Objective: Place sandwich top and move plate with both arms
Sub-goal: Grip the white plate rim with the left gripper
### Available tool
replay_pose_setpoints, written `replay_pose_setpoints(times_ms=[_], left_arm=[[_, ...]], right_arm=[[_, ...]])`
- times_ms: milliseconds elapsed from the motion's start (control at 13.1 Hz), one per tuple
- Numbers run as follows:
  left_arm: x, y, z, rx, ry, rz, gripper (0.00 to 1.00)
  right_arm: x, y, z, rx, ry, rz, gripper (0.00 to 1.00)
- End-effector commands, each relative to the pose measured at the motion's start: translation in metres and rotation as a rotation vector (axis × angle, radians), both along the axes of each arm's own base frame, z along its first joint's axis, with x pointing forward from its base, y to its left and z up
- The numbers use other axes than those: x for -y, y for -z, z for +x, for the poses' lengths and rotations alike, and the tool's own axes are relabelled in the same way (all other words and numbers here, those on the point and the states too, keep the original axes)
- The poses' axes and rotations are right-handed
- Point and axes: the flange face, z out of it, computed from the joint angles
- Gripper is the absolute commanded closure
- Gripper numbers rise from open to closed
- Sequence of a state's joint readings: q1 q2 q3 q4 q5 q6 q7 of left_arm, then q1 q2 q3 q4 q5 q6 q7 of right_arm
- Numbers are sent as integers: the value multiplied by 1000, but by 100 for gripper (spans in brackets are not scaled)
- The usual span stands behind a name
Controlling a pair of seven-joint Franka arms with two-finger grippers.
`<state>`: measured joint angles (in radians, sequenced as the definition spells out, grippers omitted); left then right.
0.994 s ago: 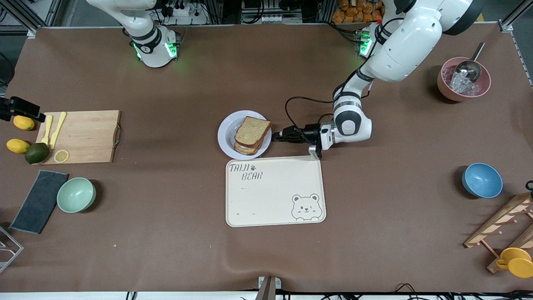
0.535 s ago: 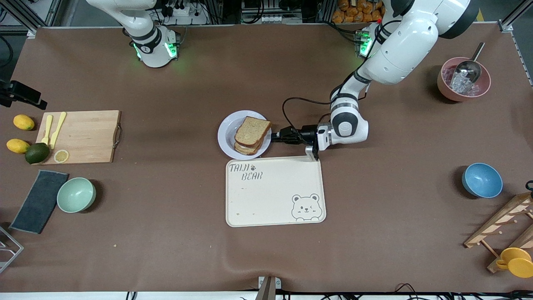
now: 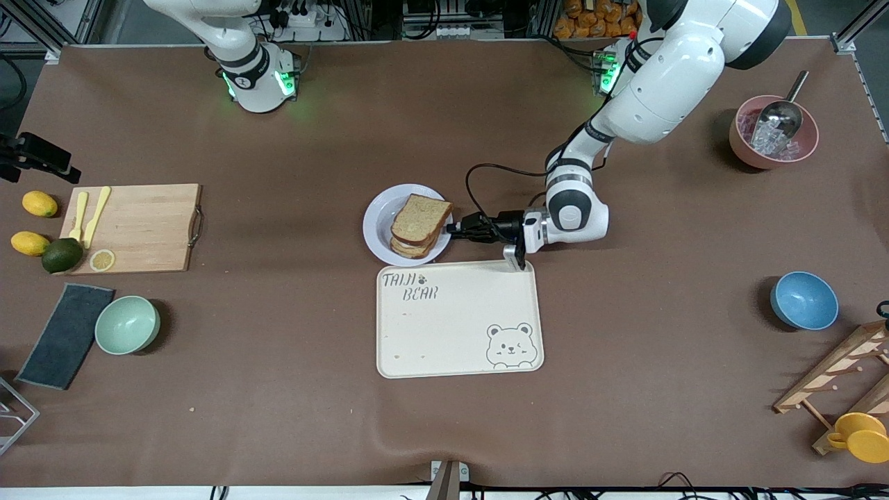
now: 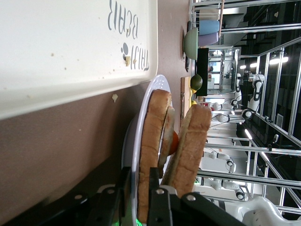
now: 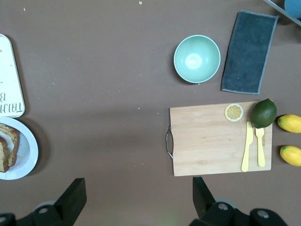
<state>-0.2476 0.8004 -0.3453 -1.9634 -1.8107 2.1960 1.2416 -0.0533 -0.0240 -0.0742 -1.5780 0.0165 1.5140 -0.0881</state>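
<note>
The pale plate (image 3: 378, 221) lies mid-table, just farther from the front camera than the tray. On it is a stacked sandwich with the sandwich top (image 3: 421, 215), a brown bread slice, as its uppermost layer. My left gripper (image 3: 455, 230) lies low at the plate's rim on the left arm's side. In the left wrist view its open fingers (image 4: 140, 188) straddle the rim (image 4: 141, 117), one under it and one over it, beside the bottom slice; the sandwich top (image 4: 193, 146) leans above the filling. My right gripper (image 5: 136, 197) is wide open and empty, high over the cutting board end (image 3: 38, 156).
The cream bear tray (image 3: 458, 319) lies beside the plate, nearer the front camera. At the right arm's end are a cutting board (image 3: 139, 228), lemons, a lime, a green bowl (image 3: 127, 324) and a dark cloth (image 3: 66, 335). At the left arm's end are a pink ice bowl (image 3: 773, 132) and a blue bowl (image 3: 803, 300).
My left gripper has slid toward the plate until its fingers reach around the rim. My right hand has shifted a little farther from the front camera at the cutting board end.
</note>
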Motion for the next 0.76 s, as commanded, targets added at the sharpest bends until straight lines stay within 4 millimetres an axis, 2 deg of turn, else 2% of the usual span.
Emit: replay_pose_setpoints(times_ms=[0, 229, 535, 688], left_arm=[[14, 27, -1, 16, -9, 2, 82], [15, 31, 4, 22, -17, 14, 83], [14, 45, -5, 37, -4, 36, 85], [15, 45, -5, 36, -4, 35, 87]], right_arm=[[-5, -7, -2, 10, -17, 0, 0], [-9, -7, 0, 19, -23, -1, 0], [-11, -11, -1, 25, -24, 0, 0], [-10, -14, -1, 28, -21, -4, 0]])
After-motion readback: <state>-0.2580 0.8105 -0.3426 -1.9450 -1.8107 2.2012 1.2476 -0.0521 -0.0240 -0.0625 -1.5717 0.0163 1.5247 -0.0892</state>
